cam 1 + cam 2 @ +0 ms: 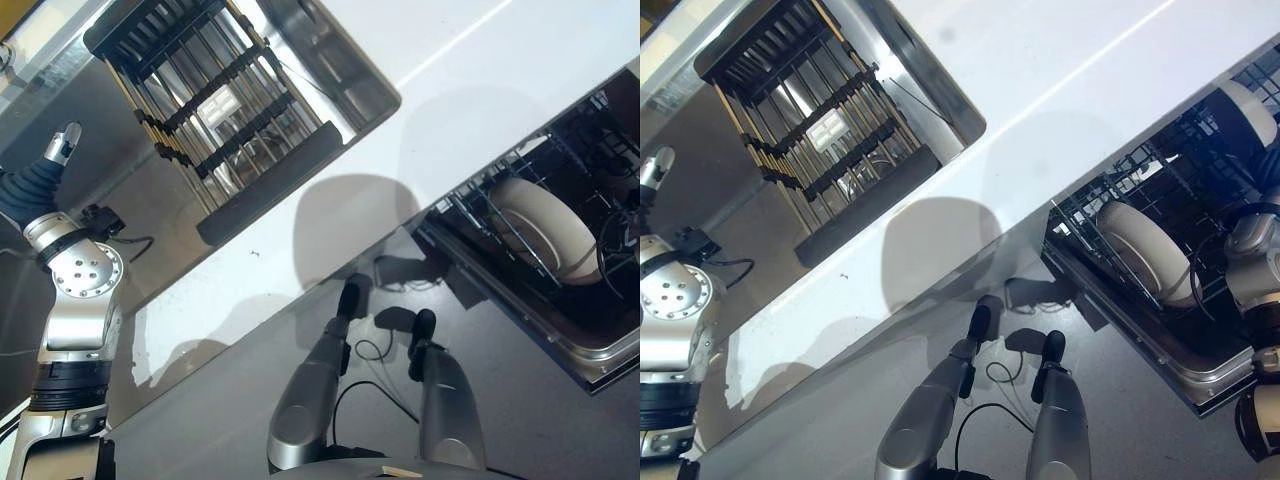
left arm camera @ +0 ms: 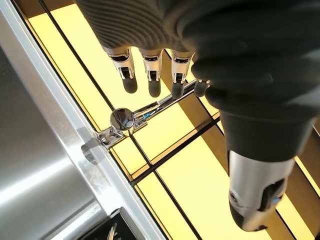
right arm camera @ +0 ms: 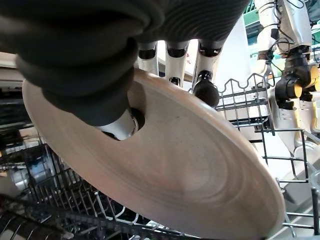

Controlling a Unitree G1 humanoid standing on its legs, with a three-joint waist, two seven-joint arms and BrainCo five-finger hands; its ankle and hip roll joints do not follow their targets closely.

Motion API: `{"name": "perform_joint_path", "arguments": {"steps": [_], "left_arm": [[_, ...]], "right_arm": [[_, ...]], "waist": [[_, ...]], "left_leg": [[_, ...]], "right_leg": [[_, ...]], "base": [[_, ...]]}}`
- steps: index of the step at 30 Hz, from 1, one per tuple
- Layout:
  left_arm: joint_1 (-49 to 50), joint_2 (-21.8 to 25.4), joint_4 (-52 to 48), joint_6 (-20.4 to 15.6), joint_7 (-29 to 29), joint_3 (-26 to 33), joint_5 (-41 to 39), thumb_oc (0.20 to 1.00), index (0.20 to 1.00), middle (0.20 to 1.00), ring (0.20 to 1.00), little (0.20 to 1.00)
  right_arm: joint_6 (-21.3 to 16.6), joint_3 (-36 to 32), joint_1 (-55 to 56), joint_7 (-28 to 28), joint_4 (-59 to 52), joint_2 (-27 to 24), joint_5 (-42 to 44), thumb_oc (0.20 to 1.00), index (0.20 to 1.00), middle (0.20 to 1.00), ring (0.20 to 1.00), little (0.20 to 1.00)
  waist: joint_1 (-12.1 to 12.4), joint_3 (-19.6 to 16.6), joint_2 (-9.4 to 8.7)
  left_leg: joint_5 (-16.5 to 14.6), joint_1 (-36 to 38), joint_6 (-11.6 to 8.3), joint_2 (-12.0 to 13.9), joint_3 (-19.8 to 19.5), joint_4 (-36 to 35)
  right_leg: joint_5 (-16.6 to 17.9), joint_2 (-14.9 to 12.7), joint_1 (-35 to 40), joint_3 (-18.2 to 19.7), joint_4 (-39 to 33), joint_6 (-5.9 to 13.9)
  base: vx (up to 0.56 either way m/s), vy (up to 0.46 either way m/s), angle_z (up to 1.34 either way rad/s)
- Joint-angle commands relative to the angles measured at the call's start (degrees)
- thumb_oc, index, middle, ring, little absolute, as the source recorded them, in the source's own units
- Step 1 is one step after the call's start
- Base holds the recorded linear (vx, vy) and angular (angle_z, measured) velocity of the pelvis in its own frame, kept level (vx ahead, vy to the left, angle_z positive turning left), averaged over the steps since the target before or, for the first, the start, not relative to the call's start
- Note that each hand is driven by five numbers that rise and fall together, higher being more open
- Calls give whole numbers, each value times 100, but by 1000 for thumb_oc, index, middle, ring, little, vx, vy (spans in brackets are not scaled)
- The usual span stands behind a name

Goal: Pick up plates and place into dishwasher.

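Observation:
A cream plate [image 3: 175, 165] is tilted over the dishwasher's wire rack [image 3: 245, 100]. My right hand [image 3: 90, 60] is shut on it, with the thumb on its near face and the fingers [image 3: 205, 85] curled past its rim. In the eye views a cream plate [image 1: 545, 230] stands on edge in the open dishwasher [image 1: 590, 350] at the right. My left hand [image 2: 150, 75] is open and holds nothing. It is raised at the far left [image 1: 35, 185], beside the sink.
A steel sink [image 1: 340, 70] with a dark dish rack [image 1: 210, 110] lies at the upper left, set in a white counter [image 1: 450, 110]. A chrome tap [image 2: 125, 120] is just past my left hand. A second pale plate [image 1: 1250, 110] stands deeper in the dishwasher. Another robot [image 3: 287, 50] stands beyond the rack.

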Motion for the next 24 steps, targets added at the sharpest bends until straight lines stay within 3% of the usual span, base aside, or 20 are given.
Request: {"name": "perform_joint_path", "arguments": {"steps": [1,4,7,14,24], "left_arm": [[-170,367,16,-63,-60,30,-13,1000,1000,1000,1000,1000],[-207,404,60,-9,-132,44,-5,1000,1000,1000,1000,1000],[-226,428,120,20,-208,65,9,1000,1000,1000,1000,1000],[-216,440,68,-17,-215,89,48,1000,1000,1000,1000,1000],[-391,442,23,20,-219,-39,48,1000,1000,1000,1000,1000]], "right_arm": [[-144,-103,-67,-231,-216,-130,181,200,200,200,200,200],[-42,-162,-88,-78,-332,-144,169,200,200,200,200,200],[191,-57,-117,535,-288,-169,31,200,200,200,200,200],[520,400,-128,1367,86,7,-186,200,200,200,200,200],[886,827,-362,1677,687,136,-184,200,200,200,200,200]], "waist": [[-16,0,-158],[-13,-29,-218],[7,-33,-264],[58,76,-205],[58,278,-96]], "left_leg": [[61,-209,390,-253,153,82],[27,-241,376,-237,176,176],[38,-328,367,-239,186,264],[102,-447,390,-268,185,252],[135,-626,415,-369,250,315]], "right_leg": [[459,-79,181,47,-568,49],[466,-74,197,35,-555,61],[485,-73,150,25,-507,74],[514,-99,-3,6,-451,67],[524,-157,-223,66,-355,109]], "base": [[24,-58,7],[29,-47,3],[10,-39,1],[0,0,0],[-3,1,0]]}}
